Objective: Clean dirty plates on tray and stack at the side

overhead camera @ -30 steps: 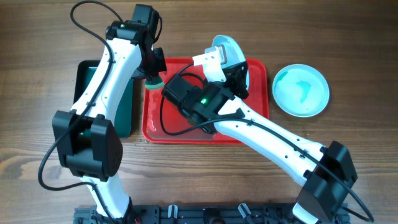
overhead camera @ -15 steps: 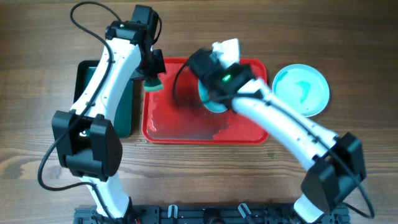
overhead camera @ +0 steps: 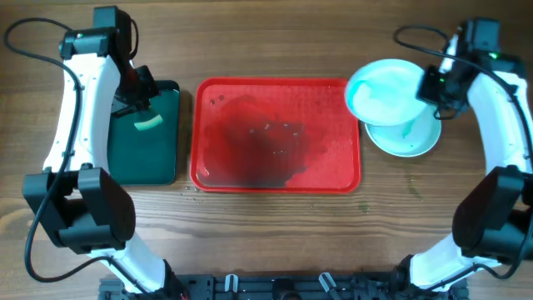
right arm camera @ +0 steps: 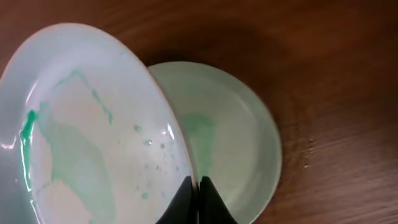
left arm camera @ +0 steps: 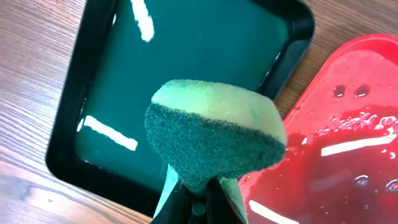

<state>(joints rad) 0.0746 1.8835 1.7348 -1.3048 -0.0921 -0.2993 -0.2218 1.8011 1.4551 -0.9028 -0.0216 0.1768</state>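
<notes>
The red tray (overhead camera: 275, 185) is wet and holds no plates; its corner shows in the left wrist view (left arm camera: 354, 149). My right gripper (overhead camera: 433, 87) is shut on the rim of a pale plate (overhead camera: 385, 90) with green smears, held tilted above an aqua plate (overhead camera: 414, 140) on the table right of the tray. The right wrist view shows the held plate (right arm camera: 87, 137), the lower plate (right arm camera: 230, 143) and the gripper (right arm camera: 198, 186). My left gripper (overhead camera: 140, 104) is shut on a green-and-yellow sponge (left arm camera: 214, 140) above the dark green tray (left arm camera: 186, 56). No third plate is in view.
The dark green tray (overhead camera: 146, 158) lies left of the red tray, with a narrow strip of wood between them. Bare wooden table surrounds both trays. Both arms reach in from the front along the table's left and right sides.
My right arm has carried the plate from the red tray to the right, over the plate on the table. My left arm has moved the sponge left from the red tray's edge to over the green tray.
</notes>
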